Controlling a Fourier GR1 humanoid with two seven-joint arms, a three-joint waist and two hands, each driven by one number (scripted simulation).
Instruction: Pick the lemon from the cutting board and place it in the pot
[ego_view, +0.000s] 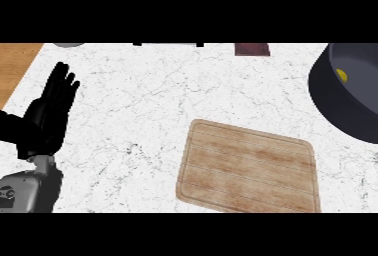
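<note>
A white marbled counter (148, 100) with thin dark veins fills the view from above. Near the middle, slightly to the right and on the near side, lies a wooden cutting board (249, 168), a rounded rectangle turned a little so its far-left corner points away. Its top is bare, showing only pale and darker wood grain in bands.

At the far right edge sits a dark grey pot (336, 107), large and round, only partly in view, with its wall curving down toward the board's far-right corner but well apart from it. Inside the pot, against its far-left inner wall, a small yellow lemon (341, 74) shows, only part of it visible above the rim.

On the left side, the left hand (50, 112) is black and held upright, fingers straight, slightly apart and pointing away toward the far side. It touches nothing and grips nothing. Below it the grey forearm (33, 187) comes in from the near-left corner. The right hand does not show.

Along the far edge, a strip of brown wooden surface (16, 65) appears at the far-left corner, beside a small grey rounded object (68, 44) cut off by the edge. Further right on the far edge is a small dark reddish-brown object (252, 49), also cut off and too partial to identify.
</note>
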